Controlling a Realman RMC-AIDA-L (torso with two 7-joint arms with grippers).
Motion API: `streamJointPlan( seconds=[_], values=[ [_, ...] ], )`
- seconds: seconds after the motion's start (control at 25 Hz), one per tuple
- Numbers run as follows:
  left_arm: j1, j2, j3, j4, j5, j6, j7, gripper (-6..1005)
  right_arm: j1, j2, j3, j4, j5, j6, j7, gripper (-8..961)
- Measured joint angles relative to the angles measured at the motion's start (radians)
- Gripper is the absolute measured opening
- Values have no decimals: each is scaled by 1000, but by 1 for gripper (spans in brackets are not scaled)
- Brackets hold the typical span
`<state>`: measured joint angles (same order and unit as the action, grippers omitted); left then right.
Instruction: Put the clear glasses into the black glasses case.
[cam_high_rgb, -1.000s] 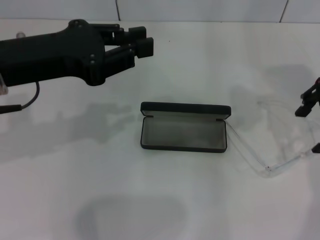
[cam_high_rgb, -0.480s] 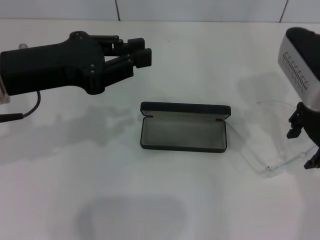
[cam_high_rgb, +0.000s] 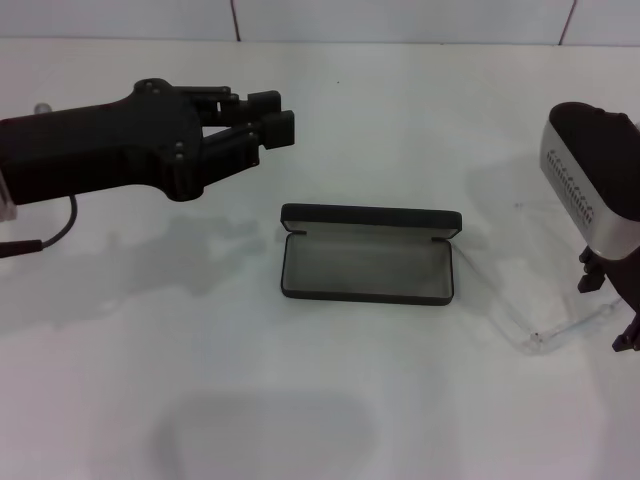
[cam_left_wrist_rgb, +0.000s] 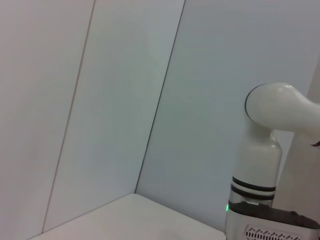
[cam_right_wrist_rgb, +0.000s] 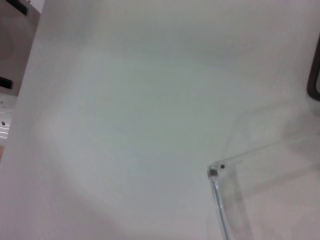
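The black glasses case (cam_high_rgb: 368, 254) is seen lying open on the white worktop (cam_high_rgb: 330, 400), its grey lining exposed and its lid stood up along the far edge. The clear glasses (cam_high_rgb: 540, 300) are laid unfolded on the worktop just to the right of the case, with one clear arm reaching almost to the case's right end, and a frame corner with its hinge is caught in the right wrist view (cam_right_wrist_rgb: 216, 171). The left gripper (cam_high_rgb: 272, 115) is held above the worktop beyond and to the left of the case with its jaws clenched on nothing, while the right gripper (cam_high_rgb: 608, 312) is hung over the outer end of the glasses, and its jaws are parted.
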<state>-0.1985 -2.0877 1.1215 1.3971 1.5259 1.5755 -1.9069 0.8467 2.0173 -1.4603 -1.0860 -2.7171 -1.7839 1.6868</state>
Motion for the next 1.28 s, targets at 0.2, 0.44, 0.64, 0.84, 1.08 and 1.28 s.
streamJointPlan(
  seconds=[0.2,0.44,0.64,0.84,1.08,1.28],
  values=[
    [0,1,1,-15,1,0,0,238,1,1,-17,21,-1,7,2,687],
    [-1,2,1,-17,2,0,0,237,3,1,-23,36,-1,24,2,664],
    [-1,2,1,-33,2,5,0,237,1,3,-23,36,4,38,-6,475],
    [-6,2,-5,-41,2,19,0,237,-4,5,-23,37,9,46,-7,214],
    [-3,2,-6,-41,1,23,0,236,-13,9,-24,35,22,48,-3,139],
    [2,2,-8,-43,0,37,0,236,-35,11,-25,-33,42,0,29,120]
  ],
)
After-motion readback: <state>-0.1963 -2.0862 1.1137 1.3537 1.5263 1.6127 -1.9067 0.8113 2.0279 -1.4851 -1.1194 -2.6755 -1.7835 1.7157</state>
